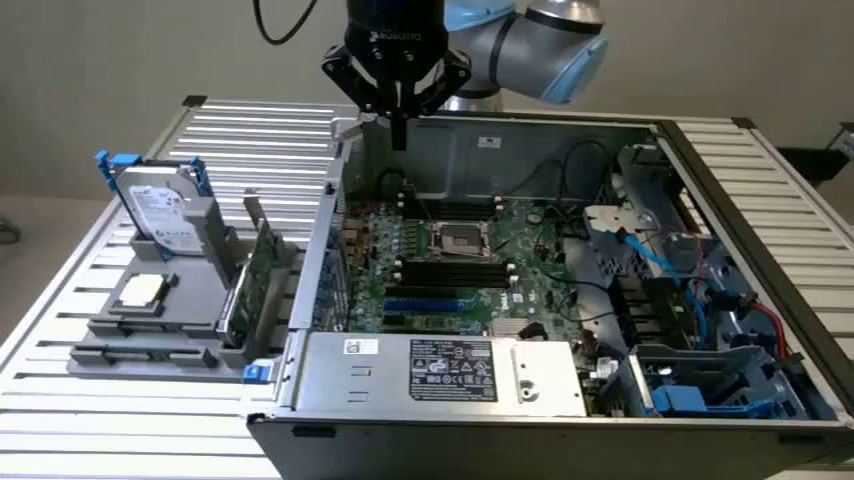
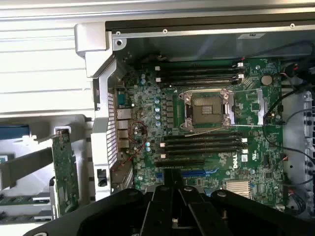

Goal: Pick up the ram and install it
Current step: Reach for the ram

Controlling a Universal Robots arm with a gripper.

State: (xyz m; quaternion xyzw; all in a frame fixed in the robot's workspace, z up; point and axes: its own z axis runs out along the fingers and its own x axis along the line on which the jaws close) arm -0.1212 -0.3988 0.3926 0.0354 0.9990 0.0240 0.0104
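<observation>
The biggest thing under me is the silver slatted metal table (image 1: 107, 420), and on it lies the open grey steel computer case (image 1: 534, 140) with its side panel off. Inside the case sits the green motherboard (image 1: 541, 268), with a square processor socket in the middle and long black memory slots on either side of it. On the exterior view's left, beside the case, stands a grey plastic parts holder (image 1: 160, 322). It carries an upright silver hard drive in a blue frame (image 1: 167, 215) and a tall green expansion card (image 1: 254, 280) standing on edge. The ram (image 1: 144, 353), a long thin green circuit-board stick, rests low in that holder at its near end, well apart from me. My black gripper (image 1: 398, 140) hangs above the motherboard, fingers pressed together on nothing.
</observation>
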